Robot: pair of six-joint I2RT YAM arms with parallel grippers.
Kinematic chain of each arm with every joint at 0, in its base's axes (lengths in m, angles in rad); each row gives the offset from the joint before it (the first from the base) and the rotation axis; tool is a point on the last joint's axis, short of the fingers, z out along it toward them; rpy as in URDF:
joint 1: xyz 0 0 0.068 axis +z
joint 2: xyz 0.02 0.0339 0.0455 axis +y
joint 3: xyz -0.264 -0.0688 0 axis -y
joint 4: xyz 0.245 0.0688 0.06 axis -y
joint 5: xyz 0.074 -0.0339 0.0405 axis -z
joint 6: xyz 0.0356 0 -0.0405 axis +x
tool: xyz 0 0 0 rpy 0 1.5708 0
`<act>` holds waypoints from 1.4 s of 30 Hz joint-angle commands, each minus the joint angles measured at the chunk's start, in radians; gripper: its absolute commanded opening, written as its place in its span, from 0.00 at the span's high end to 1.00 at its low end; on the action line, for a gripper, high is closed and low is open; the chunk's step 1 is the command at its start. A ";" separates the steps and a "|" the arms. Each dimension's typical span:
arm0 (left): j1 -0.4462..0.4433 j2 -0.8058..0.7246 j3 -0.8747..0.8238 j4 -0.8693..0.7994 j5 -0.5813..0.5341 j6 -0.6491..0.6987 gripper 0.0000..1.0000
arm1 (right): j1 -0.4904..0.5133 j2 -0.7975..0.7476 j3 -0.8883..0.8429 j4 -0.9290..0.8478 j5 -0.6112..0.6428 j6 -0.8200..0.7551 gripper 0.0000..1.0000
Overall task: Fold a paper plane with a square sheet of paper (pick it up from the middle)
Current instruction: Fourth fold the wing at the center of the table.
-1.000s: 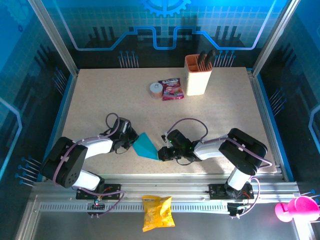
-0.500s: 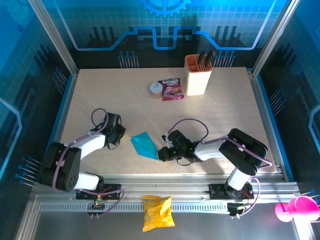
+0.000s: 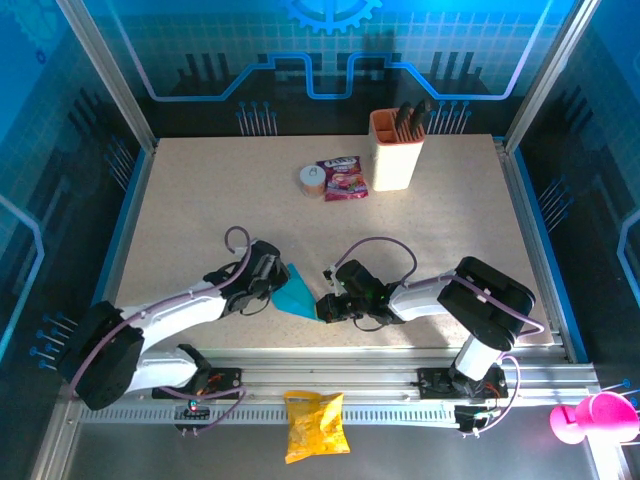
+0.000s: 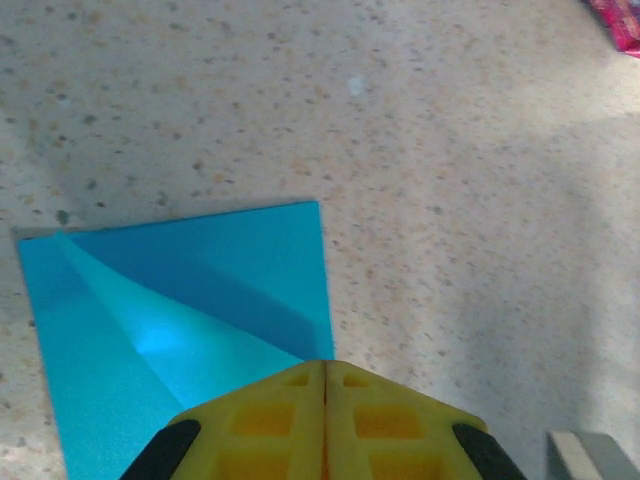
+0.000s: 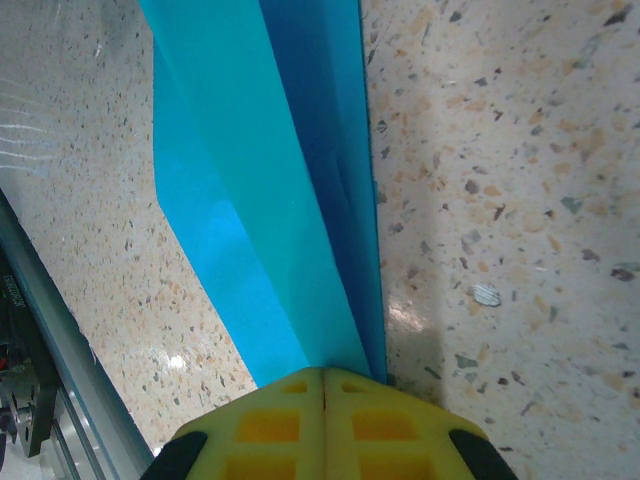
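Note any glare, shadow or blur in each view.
Top external: sharp, blue-tinted walls, shadows on the table near the front. Left wrist: soft shadow across the table, bright sheen on the paper. Right wrist: small glare spots on the table, paper crisp.

No text reads legibly anywhere; the print on the red-purple snack packet [image 3: 343, 178], upper centre, is too small.
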 commanded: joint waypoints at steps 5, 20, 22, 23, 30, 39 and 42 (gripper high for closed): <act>-0.004 0.054 -0.074 0.003 -0.153 -0.124 0.95 | 0.011 0.150 -0.092 -0.458 0.062 -0.029 1.00; 0.054 0.132 -0.055 -0.096 -0.245 -0.215 0.95 | 0.004 0.158 -0.115 -0.438 0.055 -0.034 1.00; 0.054 0.089 -0.059 -0.088 -0.249 -0.180 0.97 | 0.004 0.157 -0.115 -0.437 0.052 -0.034 1.00; 0.049 0.059 -0.060 -0.086 -0.247 -0.162 0.97 | 0.004 0.155 -0.115 -0.440 0.053 -0.034 1.00; -0.049 -0.086 -0.057 -0.027 -0.210 -0.061 0.99 | 0.004 0.170 -0.100 -0.438 0.045 -0.034 1.00; -0.053 0.102 -0.030 0.072 -0.196 -0.109 1.00 | 0.004 0.184 -0.096 -0.439 0.043 -0.028 1.00; -0.053 0.149 -0.023 0.050 -0.241 -0.154 1.00 | 0.005 0.179 -0.097 -0.447 0.044 -0.028 1.00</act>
